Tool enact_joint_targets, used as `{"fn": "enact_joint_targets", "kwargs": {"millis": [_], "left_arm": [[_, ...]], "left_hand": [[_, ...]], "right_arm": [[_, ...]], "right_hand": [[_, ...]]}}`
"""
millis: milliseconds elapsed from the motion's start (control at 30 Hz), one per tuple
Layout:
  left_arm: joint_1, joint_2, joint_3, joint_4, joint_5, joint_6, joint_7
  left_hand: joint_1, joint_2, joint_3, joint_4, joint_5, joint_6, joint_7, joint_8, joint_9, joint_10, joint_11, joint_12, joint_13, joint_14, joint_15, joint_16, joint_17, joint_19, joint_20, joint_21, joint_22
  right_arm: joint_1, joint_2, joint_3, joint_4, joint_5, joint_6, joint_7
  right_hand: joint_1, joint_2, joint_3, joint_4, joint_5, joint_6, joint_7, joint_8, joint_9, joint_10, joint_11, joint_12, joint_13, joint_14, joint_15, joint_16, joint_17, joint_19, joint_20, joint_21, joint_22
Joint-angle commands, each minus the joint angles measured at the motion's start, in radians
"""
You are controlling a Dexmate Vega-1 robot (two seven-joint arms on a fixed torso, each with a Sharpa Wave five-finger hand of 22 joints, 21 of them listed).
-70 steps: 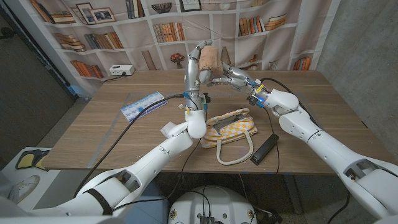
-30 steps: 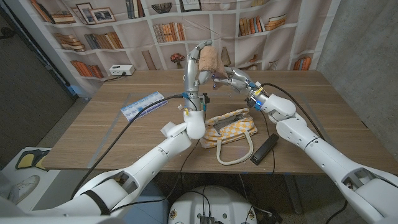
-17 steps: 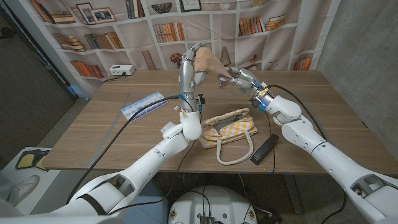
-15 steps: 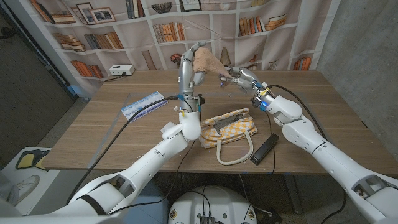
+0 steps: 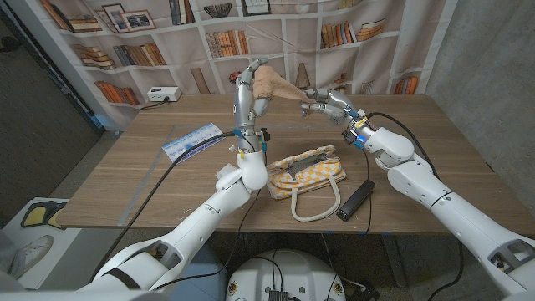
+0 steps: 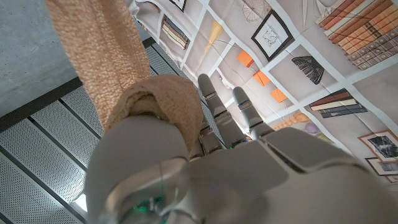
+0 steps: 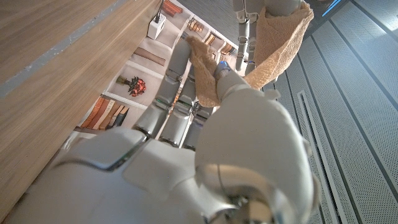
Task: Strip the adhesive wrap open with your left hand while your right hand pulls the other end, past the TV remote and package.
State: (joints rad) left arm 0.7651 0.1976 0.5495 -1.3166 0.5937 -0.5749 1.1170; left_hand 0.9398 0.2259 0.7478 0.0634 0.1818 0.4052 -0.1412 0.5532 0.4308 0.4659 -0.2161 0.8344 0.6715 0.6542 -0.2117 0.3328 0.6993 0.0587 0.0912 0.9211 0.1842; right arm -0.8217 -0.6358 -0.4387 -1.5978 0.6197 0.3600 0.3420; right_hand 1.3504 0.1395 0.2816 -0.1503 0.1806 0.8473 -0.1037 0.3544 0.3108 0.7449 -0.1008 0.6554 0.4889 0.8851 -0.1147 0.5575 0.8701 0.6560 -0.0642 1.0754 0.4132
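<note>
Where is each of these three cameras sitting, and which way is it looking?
Head view: on the robot's head, looking down the table; both arms show, left hand and right hand stretching the tan wrap.
Left wrist view: behind the left hand, aimed along its fingers.
Right wrist view: behind the right hand, facing the left hand.
All share the wrap.
</note>
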Motion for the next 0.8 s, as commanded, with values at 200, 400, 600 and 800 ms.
{"fn": "enact_joint_targets", "kwargs": {"millis": [200,400,600,800], "left_arm": [[0.015,0.006,-0.021,-0.007,-0.020,0.010,0.000],[0.028,-0.003,-0.053,0.000,0.019,0.015,0.000],[0.040,-0.030,-0.092,0.015,0.049,-0.001,0.000],[0.044,-0.044,-0.121,0.024,0.086,-0.003,0.000]], "left_hand": [[0.037,-0.005,0.053,0.031,0.014,-0.019,-0.007,-0.019,-0.011,-0.060,0.008,-0.064,-0.039,-0.032,-0.006,-0.037,-0.015,-0.011,0.002,0.026,0.009],[0.047,-0.012,0.081,0.047,0.011,-0.039,-0.022,-0.029,-0.025,-0.123,0.007,-0.147,-0.084,-0.066,-0.012,-0.065,-0.041,-0.011,-0.004,0.043,0.007],[0.049,-0.012,0.097,0.053,0.010,-0.061,-0.026,-0.040,-0.035,-0.156,0.016,-0.195,-0.111,-0.085,-0.009,-0.085,-0.062,-0.012,-0.009,0.054,0.006],[0.043,-0.015,0.095,0.064,0.007,-0.077,-0.024,-0.049,-0.042,-0.163,0.017,-0.217,-0.125,-0.090,-0.004,-0.088,-0.066,-0.013,-0.008,0.059,0.005]], "right_arm": [[-0.036,-0.053,0.016,-0.074,-0.019,-0.028,-0.040],[-0.055,-0.070,0.032,-0.100,-0.021,-0.029,-0.060],[-0.069,-0.086,0.051,-0.119,-0.026,-0.023,-0.077],[-0.090,-0.094,0.075,-0.134,-0.024,-0.008,-0.101]], "right_hand": [[0.011,-0.003,0.010,-0.002,-0.005,-0.009,-0.004,-0.022,-0.004,0.003,0.004,-0.012,-0.008,0.024,-0.118,-0.013,0.009,-0.004,-0.141,0.022,-0.007],[0.011,-0.003,0.012,-0.001,-0.005,-0.010,-0.004,-0.027,-0.005,0.001,0.005,-0.010,-0.002,0.023,-0.118,-0.021,0.011,-0.011,-0.141,0.029,-0.012],[0.011,-0.002,0.014,0.000,-0.005,-0.009,-0.005,-0.031,-0.005,0.001,-0.001,-0.008,0.003,0.024,-0.119,-0.027,0.014,-0.015,-0.140,0.036,-0.016],[0.010,-0.002,0.015,0.001,-0.005,-0.006,-0.008,-0.035,-0.006,0.002,-0.003,-0.008,0.004,0.027,-0.119,-0.033,0.017,-0.019,-0.140,0.043,-0.021]]}}
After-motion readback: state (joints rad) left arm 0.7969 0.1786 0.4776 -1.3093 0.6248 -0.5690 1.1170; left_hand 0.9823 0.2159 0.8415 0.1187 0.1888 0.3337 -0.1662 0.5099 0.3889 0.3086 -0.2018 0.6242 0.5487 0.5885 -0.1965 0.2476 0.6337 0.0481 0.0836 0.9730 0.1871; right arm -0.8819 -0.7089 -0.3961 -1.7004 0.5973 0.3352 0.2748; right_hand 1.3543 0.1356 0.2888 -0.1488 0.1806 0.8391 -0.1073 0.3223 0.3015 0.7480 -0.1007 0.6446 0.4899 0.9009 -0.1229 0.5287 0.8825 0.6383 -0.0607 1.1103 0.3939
